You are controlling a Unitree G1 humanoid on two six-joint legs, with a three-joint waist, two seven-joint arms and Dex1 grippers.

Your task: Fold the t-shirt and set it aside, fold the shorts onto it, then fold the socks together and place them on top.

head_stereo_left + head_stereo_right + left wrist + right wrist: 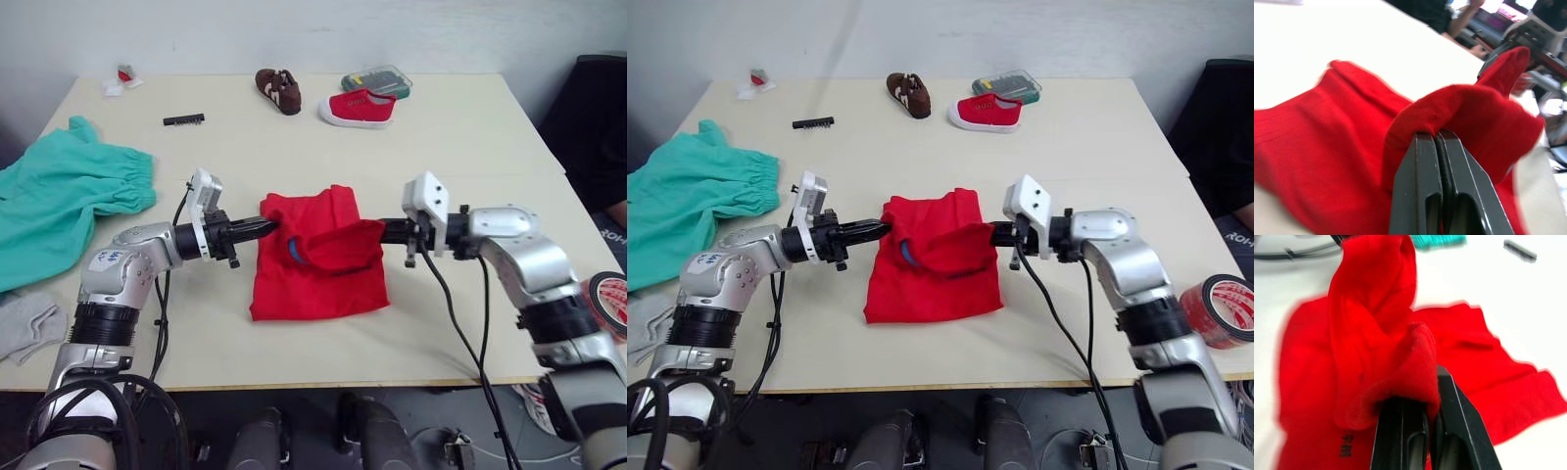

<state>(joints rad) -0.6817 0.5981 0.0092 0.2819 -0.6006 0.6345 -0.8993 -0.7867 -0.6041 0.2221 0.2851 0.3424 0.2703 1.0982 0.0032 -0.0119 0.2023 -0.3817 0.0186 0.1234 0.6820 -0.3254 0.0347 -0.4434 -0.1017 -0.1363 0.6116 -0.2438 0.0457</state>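
The red t-shirt (315, 259) lay mid-table toward the front edge, both the left gripper (266, 228) and right gripper (388, 231) clenched on its raised fold. Soft, light cotton; best gripped at edges.

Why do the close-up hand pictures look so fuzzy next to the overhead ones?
In the left wrist view the t-shirt smears at its edges and the background is out of focus; the right wrist view blurs the red cloth likewise, table washed out white. Left eye view stays sharp, with soft shadows.
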